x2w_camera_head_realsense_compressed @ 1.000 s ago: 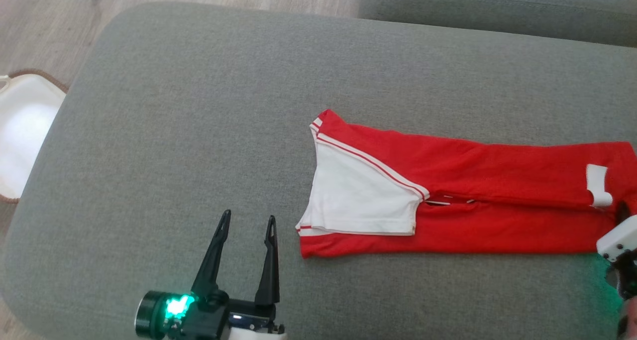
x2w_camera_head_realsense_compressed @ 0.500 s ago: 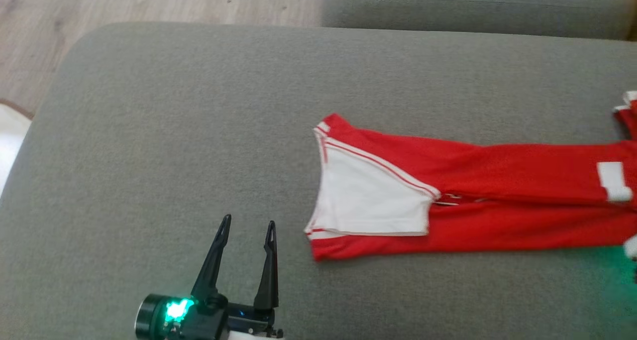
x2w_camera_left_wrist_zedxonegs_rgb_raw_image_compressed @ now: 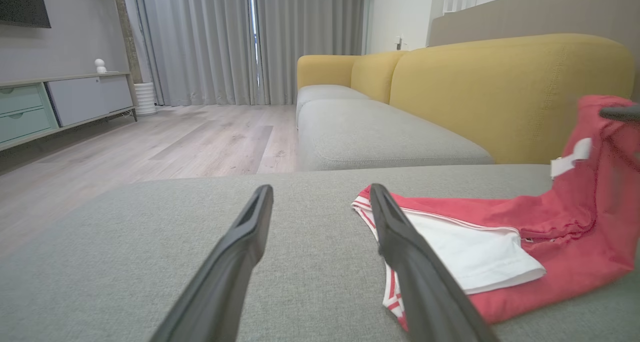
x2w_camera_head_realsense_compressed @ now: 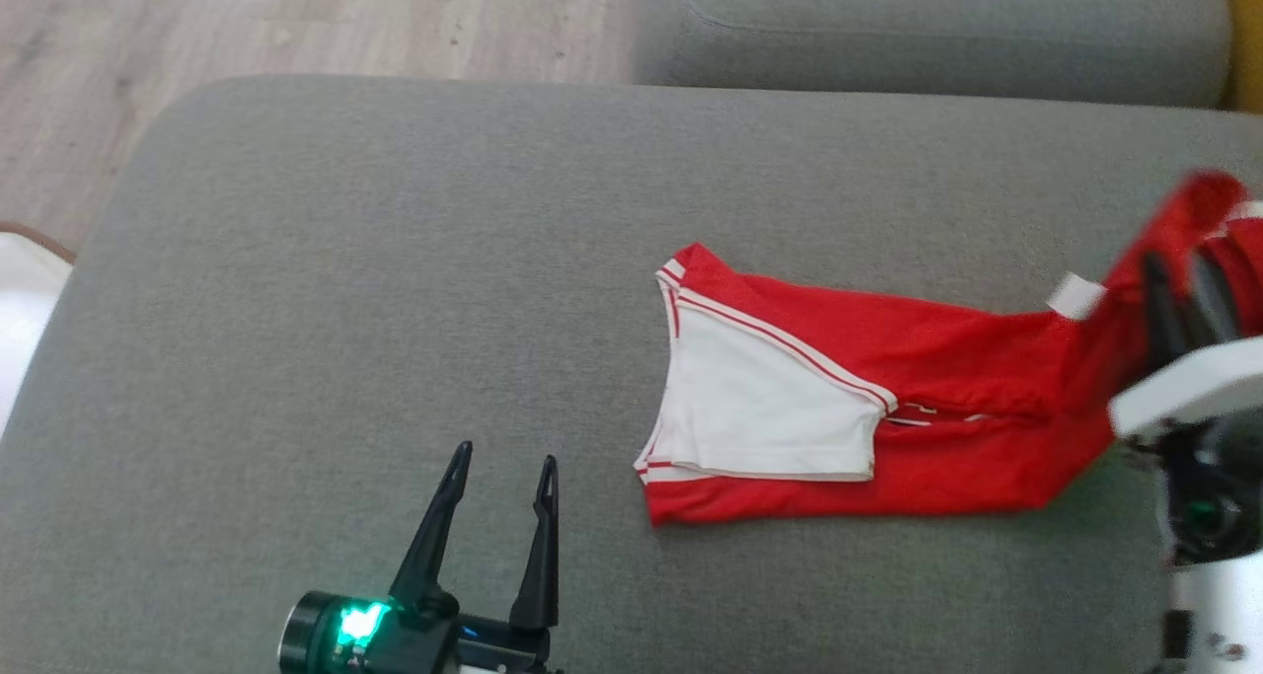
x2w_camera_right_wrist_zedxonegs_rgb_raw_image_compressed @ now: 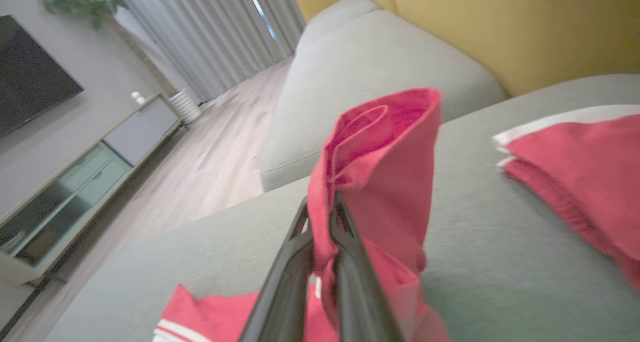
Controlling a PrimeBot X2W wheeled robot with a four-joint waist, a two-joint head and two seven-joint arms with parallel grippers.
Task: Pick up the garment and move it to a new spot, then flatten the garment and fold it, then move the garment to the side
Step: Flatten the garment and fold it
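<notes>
While the right gripper point(x2w_camera_right_wrist_zedxonegs_rgb_raw_image_compressed: 320, 206) pinches the red garment point(x2w_camera_head_realsense_compressed: 947, 350), its white tag point(x2w_camera_head_realsense_compressed: 1074, 296) unreadable, the left gripper point(x2w_camera_head_realsense_compressed: 506, 454) stands open.

- Open run: the grey cushion point(x2w_camera_head_realsense_compressed: 395, 260) lies bare over its whole left half and far side, wide enough for an arm to sweep.
- The left gripper point(x2w_camera_head_realsense_compressed: 504, 455) hovers at the near edge, fingers spread, with a bare strip of cushion to its right.
- Obstacle: the garment point(x2w_camera_head_realsense_compressed: 937, 348) lies flat across the right half; a narrow bare band runs along its near side.
- The right gripper point(x2w_camera_head_realsense_compressed: 1179, 269) has its fingers pinched on the garment's right end and holds it off the cushion; the raised cloth blocks that corner.
- Far side: a second grey seat point(x2w_camera_head_realsense_compressed: 928, 33) sits just beyond the cushion, and a yellow backrest point(x2w_camera_left_wrist_zedxonegs_rgb_raw_image_compressed: 505, 91) walls the far right.
- Far left: open wood floor point(x2w_camera_head_realsense_compressed: 296, 23).
</notes>
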